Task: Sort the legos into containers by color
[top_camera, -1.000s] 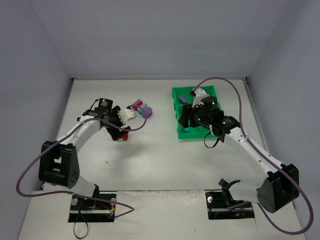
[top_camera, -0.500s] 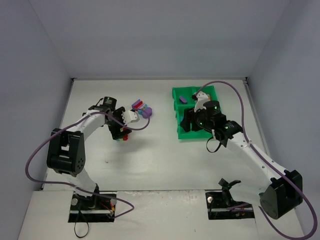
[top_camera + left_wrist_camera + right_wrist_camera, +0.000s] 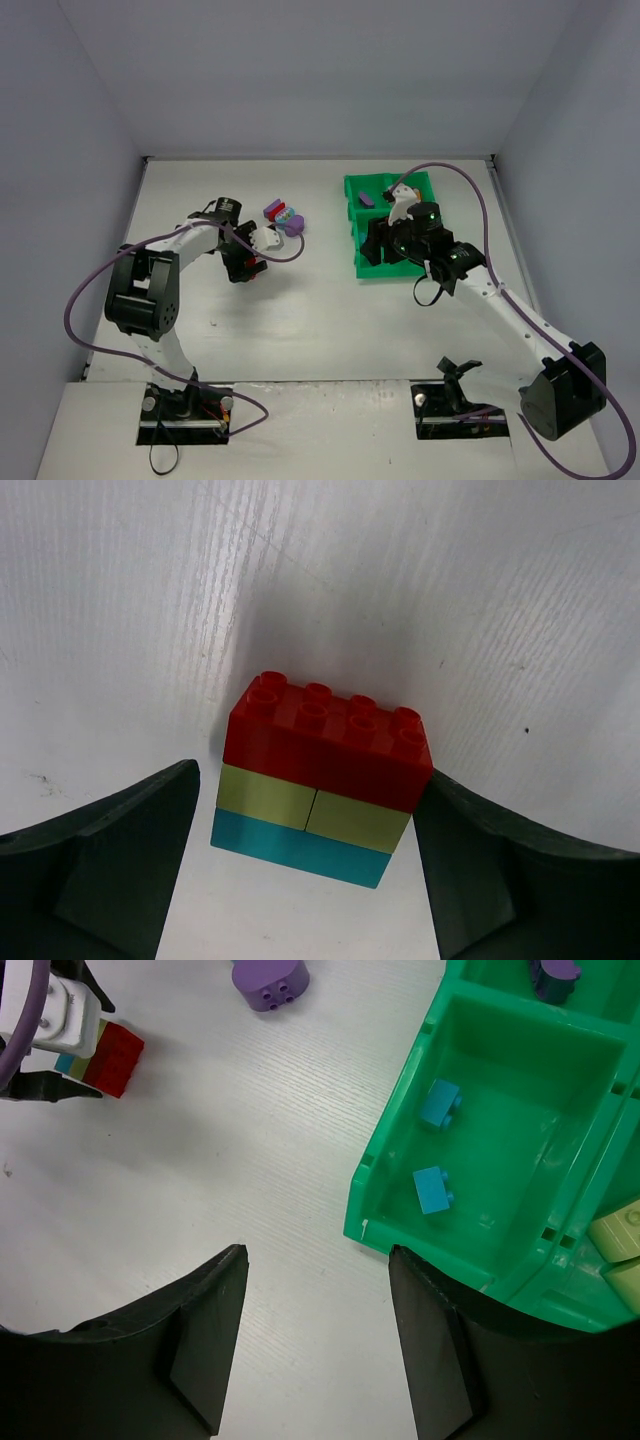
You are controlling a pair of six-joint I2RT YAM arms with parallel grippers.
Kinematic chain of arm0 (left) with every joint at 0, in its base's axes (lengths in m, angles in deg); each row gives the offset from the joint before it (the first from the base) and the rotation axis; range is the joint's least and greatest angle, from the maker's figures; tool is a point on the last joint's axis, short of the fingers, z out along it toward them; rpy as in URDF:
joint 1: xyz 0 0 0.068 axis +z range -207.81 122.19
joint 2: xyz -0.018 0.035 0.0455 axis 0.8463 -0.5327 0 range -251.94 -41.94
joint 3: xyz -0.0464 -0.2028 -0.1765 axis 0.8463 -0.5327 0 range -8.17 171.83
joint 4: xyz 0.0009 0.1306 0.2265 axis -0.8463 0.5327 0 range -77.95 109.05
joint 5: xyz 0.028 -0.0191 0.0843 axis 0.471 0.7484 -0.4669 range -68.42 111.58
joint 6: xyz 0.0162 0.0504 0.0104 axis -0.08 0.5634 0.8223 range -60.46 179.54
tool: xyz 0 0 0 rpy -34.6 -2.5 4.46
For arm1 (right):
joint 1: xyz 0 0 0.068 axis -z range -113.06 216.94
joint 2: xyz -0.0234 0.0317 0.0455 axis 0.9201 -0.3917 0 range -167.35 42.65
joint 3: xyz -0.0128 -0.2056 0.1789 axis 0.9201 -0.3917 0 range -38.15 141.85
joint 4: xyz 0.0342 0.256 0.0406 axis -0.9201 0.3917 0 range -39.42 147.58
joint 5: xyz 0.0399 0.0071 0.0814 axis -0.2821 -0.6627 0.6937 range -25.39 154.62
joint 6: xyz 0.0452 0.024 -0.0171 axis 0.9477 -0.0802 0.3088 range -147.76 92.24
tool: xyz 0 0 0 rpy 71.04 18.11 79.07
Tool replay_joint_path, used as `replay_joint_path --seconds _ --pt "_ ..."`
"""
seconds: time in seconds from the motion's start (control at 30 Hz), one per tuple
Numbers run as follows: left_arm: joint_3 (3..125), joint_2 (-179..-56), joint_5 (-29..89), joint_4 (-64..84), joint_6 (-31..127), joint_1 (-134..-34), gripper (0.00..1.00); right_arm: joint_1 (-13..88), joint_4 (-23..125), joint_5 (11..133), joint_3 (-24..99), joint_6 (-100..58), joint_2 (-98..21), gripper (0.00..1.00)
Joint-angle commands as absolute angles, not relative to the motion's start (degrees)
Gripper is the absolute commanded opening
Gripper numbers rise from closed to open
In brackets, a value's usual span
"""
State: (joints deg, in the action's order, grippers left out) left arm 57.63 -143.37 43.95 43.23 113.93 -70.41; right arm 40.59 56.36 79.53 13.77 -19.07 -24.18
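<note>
Red-topped brick stack [image 3: 325, 765] sits between the left pincer [image 3: 310, 870] fingers, spread wide, not grasping it
Right pincer [image 3: 318, 1345] hangs released and empty beside the green tray [image 3: 372, 1222]; teal bricks [image 3: 433, 1189] inside.

Left claw [image 3: 310, 780] gapes wide, aimed straight down; right claw [image 3: 315, 1295] hangs partly spread and empty, tilted well off vertical.

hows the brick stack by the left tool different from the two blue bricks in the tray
The brick stack is three joined layers, red, yellow-green and teal; the two blue bricks are single pieces lying apart. The stack sits on the table inside the open left tool; the blue bricks lie in one compartment of the green tray, no tool around them. Shared: small studded plastic bricks.
</note>
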Motion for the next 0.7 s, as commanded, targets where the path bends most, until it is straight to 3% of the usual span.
replay_joint_path --seconds 0.0,0.1,0.13,0.23,0.43,0.67 --pt "58.45 -142.14 44.61 41.67 114.38 -71.0 0.77 40.22 53.3 80.7 13.8 -19.76 -23.53 0.55" --pt "58.88 -141.88 45.48 41.93 112.89 -71.17 0.59 40.22 53.3 80.79 14.23 -19.76 -23.88 0.54" --pt "59.67 -141.7 46.36 42.54 111.84 -71.17 0.37 40.31 53.3 80.79 14.5 -19.76 -24.06 0.54" --pt "60.12 -140.47 48.29 42.99 109.82 -71.43 0.16 40.22 53.21 81.05 15.2 -19.41 -24.41 0.53" --pt "57.14 -131.26 50.32 33.62 101.04 -74.07 0.1 40.22 53.3 84.21 18.8 -15.82 -26.34 0.52" --pt "49.66 -117.98 43.91 17.42 90.84 -83.56 0.1 39.44 53.3 87.73 26.09 -3.96 -31.0 0.53"
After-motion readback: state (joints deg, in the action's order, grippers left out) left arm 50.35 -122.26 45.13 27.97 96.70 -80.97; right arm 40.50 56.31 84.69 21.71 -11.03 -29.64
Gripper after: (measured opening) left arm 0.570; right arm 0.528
